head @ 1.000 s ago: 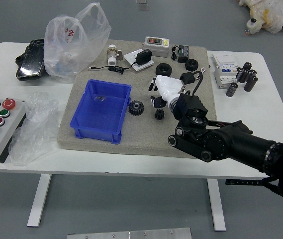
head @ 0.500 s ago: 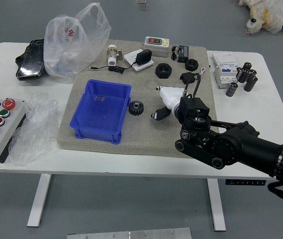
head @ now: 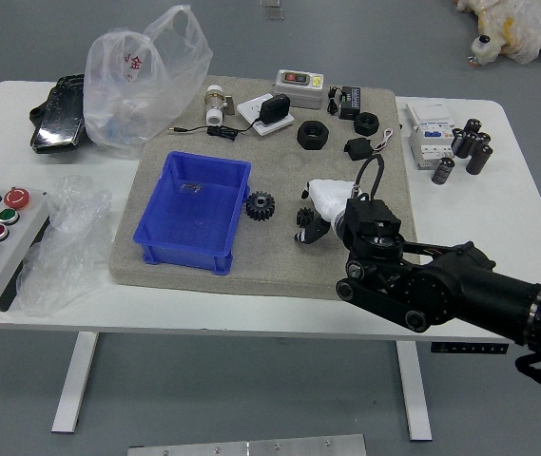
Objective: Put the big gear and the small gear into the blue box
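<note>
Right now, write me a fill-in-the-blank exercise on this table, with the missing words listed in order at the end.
The box on the mat is coloured ____. Of the big gear and the small gear, the ____ gear is nearer the box. The hand at the small gear is the robot's ____ one. The largest button on the control panel is ____.

Missing words: blue; big; right; red.
</note>
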